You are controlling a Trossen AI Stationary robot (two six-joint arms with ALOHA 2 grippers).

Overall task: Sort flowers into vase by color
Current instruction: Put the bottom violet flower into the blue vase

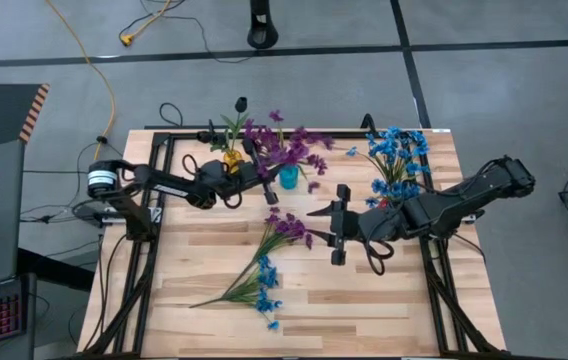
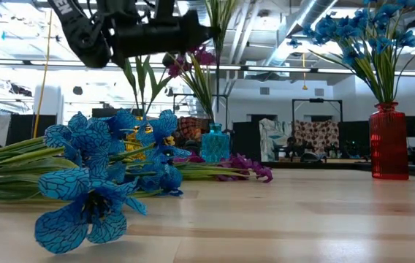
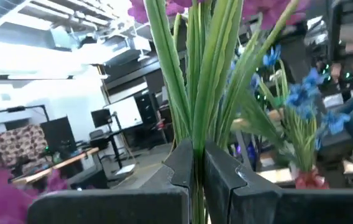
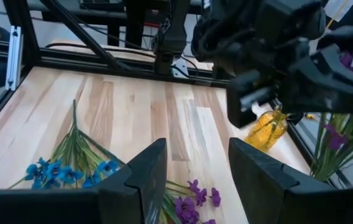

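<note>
My left gripper [image 1: 268,190] [image 3: 198,177] is shut on a purple flower sprig [image 3: 196,74], just left of the teal vase [image 1: 287,178] [image 2: 215,143] that holds purple flowers [image 1: 299,150]. A yellow vase [image 1: 231,158] [image 4: 266,127] holds a dark flower. At the right, a red vase [image 2: 388,142] holds blue flowers [image 1: 396,152]. Loose purple flowers [image 1: 291,230] and blue flowers [image 1: 262,285] lie flat on the table. My right gripper [image 1: 336,228] [image 4: 195,180] hovers open above the table, right of the loose purple flowers. My left gripper pinches the green stems [image 3: 195,127] of the purple sprig between its two fingers, coming roughly level from the table's left side. The stems rise upright beyond the fingers, blossoms on top. The sprig's lower end stands in the teal vase.
A black frame [image 1: 164,200] runs along the table's left, far and right sides. The near half of the wooden table [image 1: 364,310] is bare apart from the loose flowers. Cables lie on the floor beyond the far edge.
</note>
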